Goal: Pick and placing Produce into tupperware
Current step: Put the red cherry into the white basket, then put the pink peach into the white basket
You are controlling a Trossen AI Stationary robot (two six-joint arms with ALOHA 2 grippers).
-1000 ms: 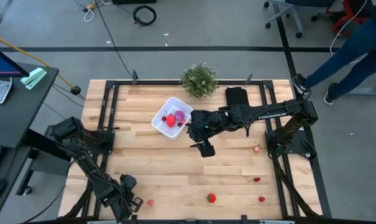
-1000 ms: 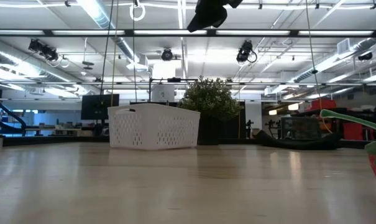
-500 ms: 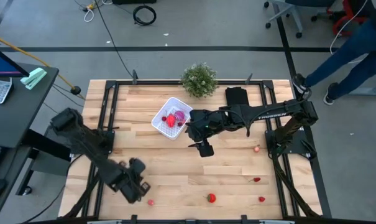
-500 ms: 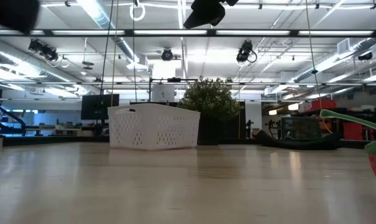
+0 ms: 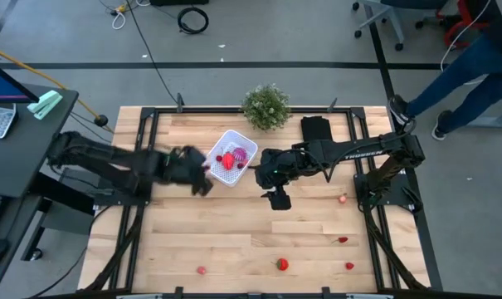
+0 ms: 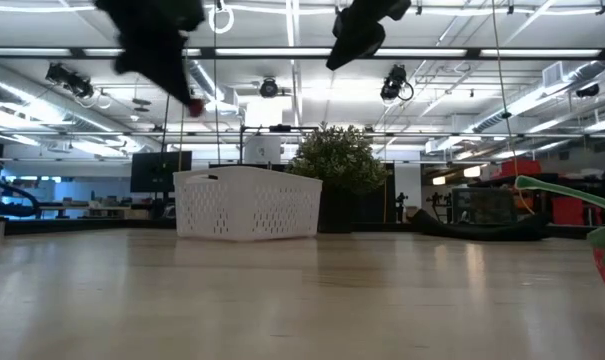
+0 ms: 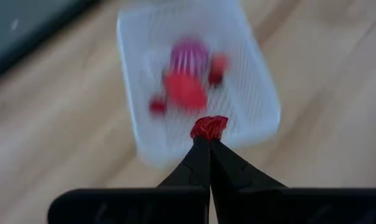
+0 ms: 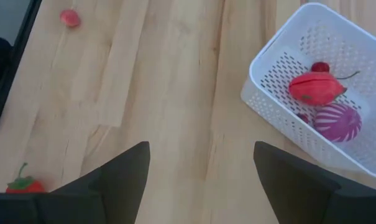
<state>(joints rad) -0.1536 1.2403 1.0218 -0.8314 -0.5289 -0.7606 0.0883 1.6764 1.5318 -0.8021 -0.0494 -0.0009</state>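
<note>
The white tupperware (image 5: pixel 220 170) stands on the table's far middle. It holds a big red piece (image 8: pixel 316 88), a striped purple one (image 8: pixel 339 121) and small red bits. My left gripper (image 5: pixel 202 181) hangs high at its near-left rim, shut on a small red piece of produce (image 7: pixel 209 127). My right gripper (image 5: pixel 275 198) is open and empty, raised just right of the tupperware. Loose produce lies on the near and right parts of the table: a pink piece (image 5: pixel 201 270), a red one (image 5: pixel 282 264) and others (image 5: pixel 343 198). My left gripper pinches the small red piece (image 7: pixel 207 130) between its two fingertips, only at their free ends. The fingers point slanting down toward the tupperware (image 7: pixel 194 81). The piece is lifted clear, high above the table, as the low view shows (image 6: pixel 194 107).
A green potted plant (image 5: pixel 265 105) and a black folded cloth (image 5: pixel 315 127) sit at the far edge behind the tupperware. More red pieces lie near the table's near-right corner (image 5: pixel 348 266) (image 5: pixel 342 240). A person's legs (image 5: pixel 475 62) show beyond the table's far right.
My left gripper has swung from the table's near-left edge up and toward the far right, ending beside the tupperware with the red piece between its fingers. My right gripper has shifted slightly toward the table's right. The tupperware and the loose produce have stayed put.
</note>
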